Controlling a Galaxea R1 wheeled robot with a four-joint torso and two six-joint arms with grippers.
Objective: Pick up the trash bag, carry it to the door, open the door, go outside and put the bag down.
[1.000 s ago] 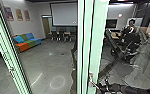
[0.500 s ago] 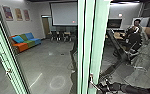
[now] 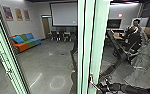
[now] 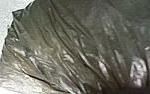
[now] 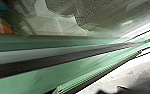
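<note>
Grey floor (image 3: pixel 47 62) and a multicolor sofa (image 3: pixel 27 42) off left of the green door frame (image 3: pixel 98 37), fyi. Right claw (image 3: pixel 104 86) is low, right beside that frame, can't tell if open or closed. Trash bag (image 4: pixel 66 45) is all crinkly, up close at the left wrist; can't tell the left claw's state either.

Place: an office building's meeting or lounge room
Entrance: pale green door frame (image 3: pixel 98 37), with glass beside it
Presentation: large pale projection screen (image 3: pixel 64 14) hanging at the far side
Meeting spot: dark chairs (image 3: pixel 60 37) in a row along a bench (image 3: pixel 50 33)
Seating: low sofa (image 3: pixel 28 43) in orange, green and blue blocks
Walls: plain and light, three framed pictures (image 3: pixel 17 13) above the sofa
Floor: smooth, grey, faintly shiny (image 3: pixel 47 62)
Right side: dark wall display (image 3: pixel 114 23)
</note>
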